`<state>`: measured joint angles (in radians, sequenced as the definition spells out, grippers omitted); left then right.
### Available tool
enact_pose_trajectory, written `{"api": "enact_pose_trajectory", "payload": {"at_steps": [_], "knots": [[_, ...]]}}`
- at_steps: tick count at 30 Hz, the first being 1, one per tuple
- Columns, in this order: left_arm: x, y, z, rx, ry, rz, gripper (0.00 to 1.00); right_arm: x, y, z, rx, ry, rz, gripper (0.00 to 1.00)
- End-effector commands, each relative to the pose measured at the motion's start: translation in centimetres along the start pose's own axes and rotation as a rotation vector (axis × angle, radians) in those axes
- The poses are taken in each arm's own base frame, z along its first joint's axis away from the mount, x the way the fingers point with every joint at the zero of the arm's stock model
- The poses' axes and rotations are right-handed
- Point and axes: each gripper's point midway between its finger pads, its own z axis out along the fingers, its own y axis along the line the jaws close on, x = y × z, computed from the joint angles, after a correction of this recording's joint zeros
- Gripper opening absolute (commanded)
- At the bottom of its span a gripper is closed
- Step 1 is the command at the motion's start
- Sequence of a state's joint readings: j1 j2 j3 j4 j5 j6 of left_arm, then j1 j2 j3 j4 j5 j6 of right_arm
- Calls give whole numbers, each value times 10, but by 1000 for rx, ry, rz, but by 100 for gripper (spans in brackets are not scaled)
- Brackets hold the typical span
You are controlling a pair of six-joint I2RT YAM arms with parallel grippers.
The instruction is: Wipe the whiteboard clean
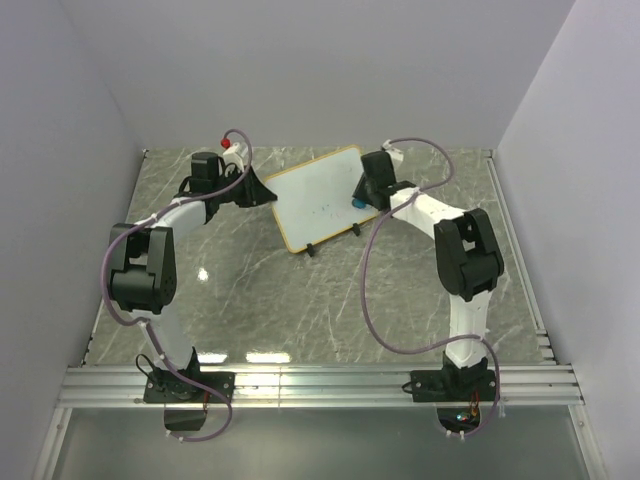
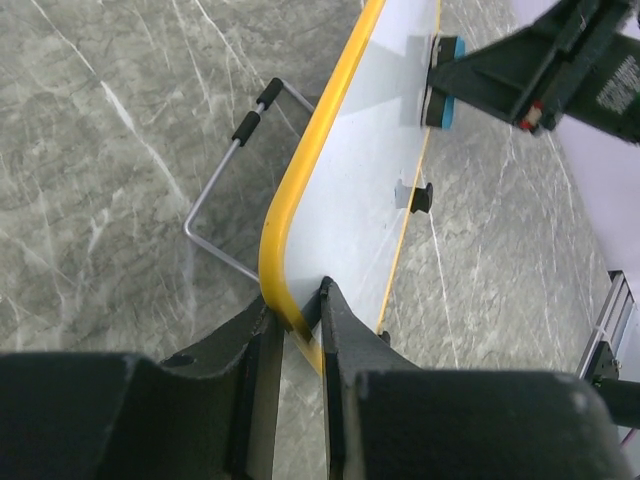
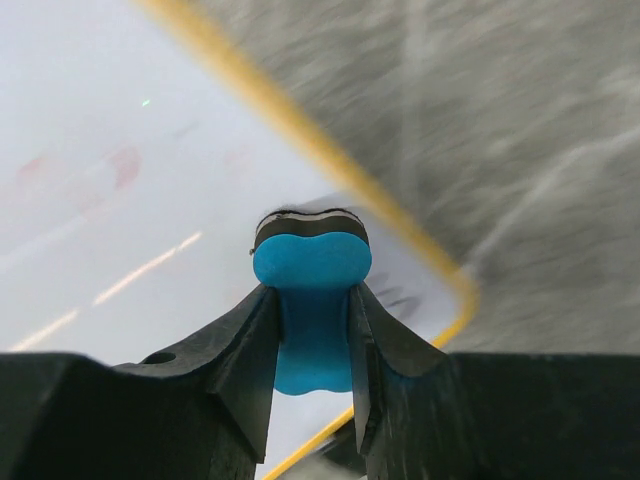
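Note:
The whiteboard (image 1: 318, 198), white with a thin yellow frame, stands tilted on the marble table at the back middle. My left gripper (image 1: 262, 190) is shut on its left edge; in the left wrist view the fingers pinch the yellow frame (image 2: 290, 318). My right gripper (image 1: 362, 195) is shut on the blue eraser (image 3: 312, 305), whose dark felt end presses on the whiteboard (image 3: 120, 230) near its right corner. The eraser also shows in the top view (image 1: 357, 201) and the left wrist view (image 2: 443, 82). Faint marks remain on the board (image 1: 325, 210), and reddish smudges show (image 3: 122, 165).
A wire stand with black sleeves (image 2: 235, 160) props the board from behind. Black feet (image 1: 312, 250) sit at the board's near edge. White walls enclose the table; a metal rail (image 1: 320, 385) runs along the near edge.

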<state>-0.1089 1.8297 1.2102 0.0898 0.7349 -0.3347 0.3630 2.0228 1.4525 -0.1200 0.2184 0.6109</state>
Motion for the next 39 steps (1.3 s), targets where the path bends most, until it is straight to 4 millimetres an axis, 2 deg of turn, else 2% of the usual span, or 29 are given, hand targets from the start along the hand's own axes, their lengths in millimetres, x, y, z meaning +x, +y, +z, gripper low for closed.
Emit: {"api": "enact_pose_trajectory", "payload": {"at_steps": [1,4,6,8,11,13,17,21,22,23,27,30,33,38,39], "knots": [[26,25,2,-100,50,19,0,63,55,-17,-111,110,-42,0],[26,25,2,-102,45,16,0,78,77,-29,-148,126,-42,0],[26,23,3,-98,42,18,0,95,95,-38,-185,151,-39,0],[26,23,2,-100,40,16,0,112,104,-43,-204,179,-44,0],[27,22,2,-100,41,18,0,128,116,-46,-231,201,-39,0],[27,21,2,-99,40,20,0,135,114,-42,-222,213,-54,0],[30,19,0,-99,40,23,0,135,121,-41,-255,211,-95,0],[33,17,0,-98,34,18,0,124,147,-49,-370,193,-118,0],[32,17,0,-99,32,19,0,129,152,-50,-384,205,-129,0],[34,17,0,-101,34,15,0,121,162,-52,-395,188,-132,0],[33,14,1,-96,32,17,0,127,173,-55,-413,200,-142,0],[32,13,0,-100,36,23,0,132,170,-55,-405,203,-139,0],[33,13,-1,-103,39,29,0,135,157,-53,-364,201,-147,0],[35,13,-4,-110,44,31,0,130,122,-47,-271,184,-170,0],[36,13,-4,-111,44,33,0,123,110,-42,-245,174,-159,0]]}}
